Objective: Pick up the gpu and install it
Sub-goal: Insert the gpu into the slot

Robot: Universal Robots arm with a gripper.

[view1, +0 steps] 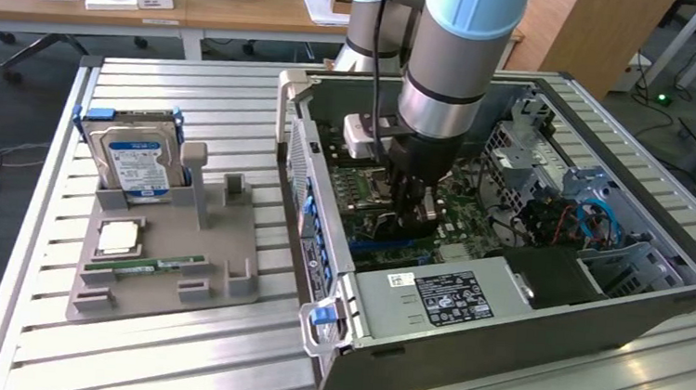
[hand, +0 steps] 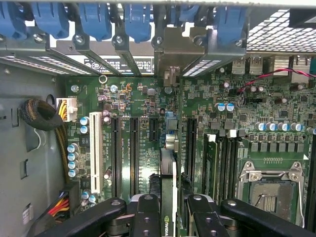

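A: Reaching down into the open case (view1: pixel 490 290), the arm has its gripper (view1: pixel 412 209) low over the motherboard (view1: pixel 373 192). What do the jaws hold?

B: They are clamped on the gpu (hand: pixel 169 197), held edge-on. In the wrist view the gripper (hand: pixel 169 217) shows both black fingers (hand: pixel 148 217) pressed against the card's two faces, one on each side.

A: Where is the gpu relative to the board?

B: It stands upright over the motherboard (hand: pixel 148 103), in line with the long black slots (hand: pixel 134 153) that run side by side. It sits between two of them. Whether its lower edge touches a slot cannot be told.

A: Anything near the far end of the card?

B: Its far end points toward the rear bracket openings, under the row of blue latches (hand: pixel 96 19). The white slot (hand: pixel 96 153) is well apart from it, past three black slots. The CPU socket (hand: pixel 269 190) lies on the other side.

A: Outside the case?

B: A grey tray (view1: pixel 163 255) sits on the slatted surface (view1: pixel 124 354), toward the exterior view's left of the case. A hard drive (view1: pixel 134 160) stands upright in it, and a green memory stick (view1: pixel 144 265) lies flat near its front. A square chip (view1: pixel 117 237) rests just beside the stick.
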